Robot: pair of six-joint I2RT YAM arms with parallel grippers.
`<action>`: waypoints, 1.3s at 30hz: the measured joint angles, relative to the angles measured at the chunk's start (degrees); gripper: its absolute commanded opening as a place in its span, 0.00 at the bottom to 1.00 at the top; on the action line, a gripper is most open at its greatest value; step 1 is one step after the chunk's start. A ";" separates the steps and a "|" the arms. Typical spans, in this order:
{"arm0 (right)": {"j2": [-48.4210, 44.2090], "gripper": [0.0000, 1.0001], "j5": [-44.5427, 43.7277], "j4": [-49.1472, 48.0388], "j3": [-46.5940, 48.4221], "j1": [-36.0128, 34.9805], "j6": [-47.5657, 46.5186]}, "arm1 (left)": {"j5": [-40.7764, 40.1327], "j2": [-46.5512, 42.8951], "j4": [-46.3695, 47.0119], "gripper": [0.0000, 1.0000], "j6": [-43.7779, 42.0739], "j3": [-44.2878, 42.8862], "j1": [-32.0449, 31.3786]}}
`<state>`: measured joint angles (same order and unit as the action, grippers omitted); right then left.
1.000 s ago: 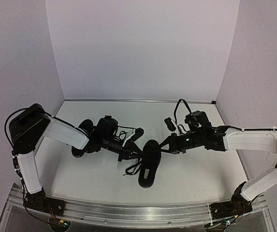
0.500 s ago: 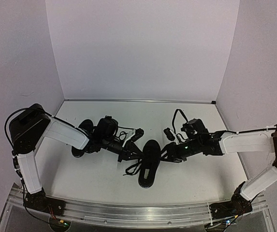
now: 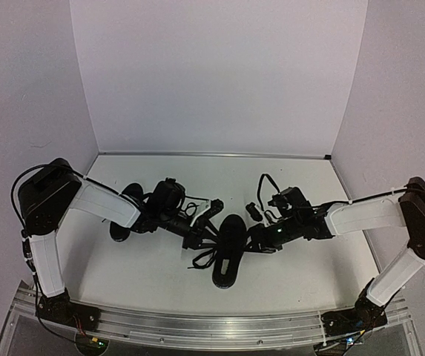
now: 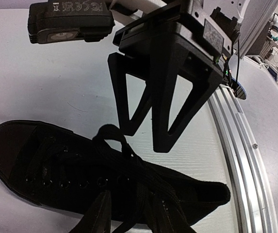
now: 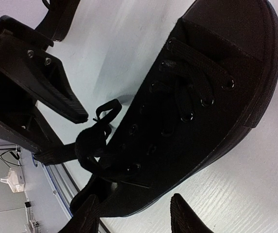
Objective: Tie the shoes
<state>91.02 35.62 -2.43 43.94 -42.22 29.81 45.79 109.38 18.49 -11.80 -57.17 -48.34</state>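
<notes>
One black shoe (image 3: 227, 256) lies mid-table, heel toward the rail; it also shows in the left wrist view (image 4: 56, 170) and the right wrist view (image 5: 202, 97). The other shoe (image 3: 127, 215) lies at the left, partly hidden behind my left arm. My left gripper (image 3: 197, 239) (image 4: 136, 218) is open at the shoe's lacing, with black laces running between its fingers. My right gripper (image 3: 251, 241) (image 5: 136, 216) is open and straddles the shoe's side near the heel. A small lace loop (image 4: 110, 132) (image 5: 92, 141) stands up by the top eyelets, just under the right gripper's fingertips (image 4: 160, 148).
A metal rail (image 3: 212, 326) (image 4: 236, 145) runs along the table's near edge. White walls close the back and both sides. Loose lace ends (image 3: 201, 259) trail on the table left of the middle shoe.
My right gripper has moved left and down, close against the middle shoe. My left gripper has shifted slightly at the laces.
</notes>
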 measured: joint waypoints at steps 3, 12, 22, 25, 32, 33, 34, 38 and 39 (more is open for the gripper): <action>0.00 0.53 0.02 -0.19 0.05 0.00 0.01 | -0.55 0.98 -1.30 0.34 -0.90 -0.88 -0.11; -1.12 0.56 -0.04 -0.31 0.05 0.00 0.26 | -1.17 4.36 -3.66 0.23 -2.90 -3.36 -0.61; -1.81 0.54 -0.10 -0.56 0.05 0.00 0.28 | -0.79 4.94 -5.89 0.00 -4.98 -5.00 -1.49; -1.81 0.49 0.08 -0.57 0.05 0.00 0.22 | -0.68 4.94 -6.10 0.00 -4.97 -5.10 -1.51; -0.57 0.45 1.79 -0.97 0.15 0.00 -0.09 | -0.47 4.94 -6.13 0.00 -4.93 -5.11 -1.49; -0.26 0.46 2.11 -0.98 0.23 0.00 -0.18 | -0.47 4.94 -6.13 0.00 -4.93 -5.11 -1.49; 0.08 0.47 2.45 -1.00 0.33 0.00 -0.26 | -0.47 4.94 -6.13 0.00 -4.93 -5.11 -1.49; 1.30 0.51 3.18 -1.04 0.55 0.00 -0.85 | -0.49 4.94 -6.13 0.00 -4.96 -5.11 -1.51; 1.64 0.50 3.26 -1.04 0.59 0.00 -1.00 | -0.48 4.94 -6.12 0.00 -4.96 -5.11 -1.49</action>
<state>92.66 38.87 -3.46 44.53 -42.22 28.81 45.31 114.32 12.37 -16.75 -62.28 -49.83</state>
